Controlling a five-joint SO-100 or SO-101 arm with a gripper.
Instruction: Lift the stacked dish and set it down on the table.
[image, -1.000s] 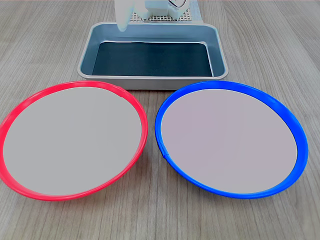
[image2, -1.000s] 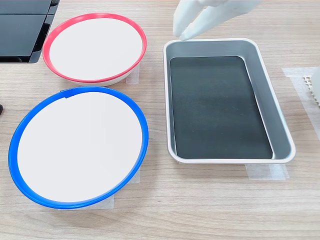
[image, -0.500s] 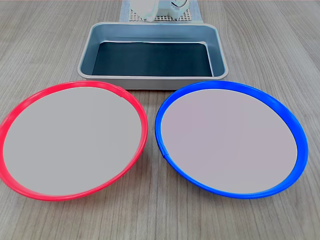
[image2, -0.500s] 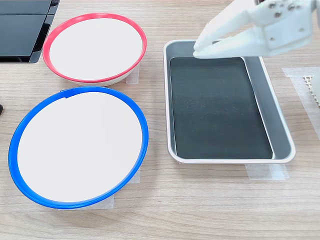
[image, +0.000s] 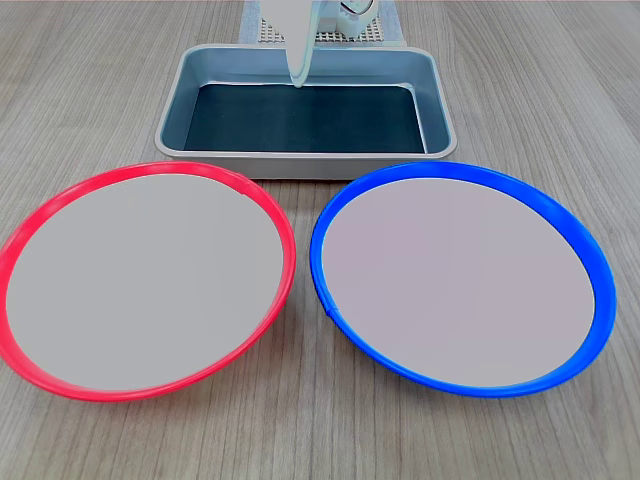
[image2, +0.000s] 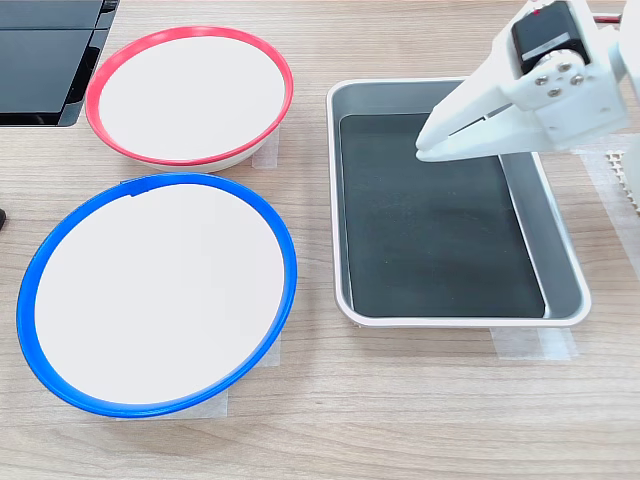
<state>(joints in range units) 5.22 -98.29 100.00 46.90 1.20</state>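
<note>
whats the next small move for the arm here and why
Probably a retreat further from the dishes. The red-rimmed dish already sits on the table beside the blue-rimmed dish, unstacked, and the tool, which looks closed and empty, hangs over the grey tray.

This looks like a lab or test bench rather than a home: a light grey-brown wood-grain bench (image2: 420, 400) carries pale tape strips (image2: 530, 343) marking where things stand, and a white plastic robot arm (image2: 540, 90) reaches over it. A black object (image2: 45, 60), perhaps equipment, sits at the second exterior view's upper left.
</note>
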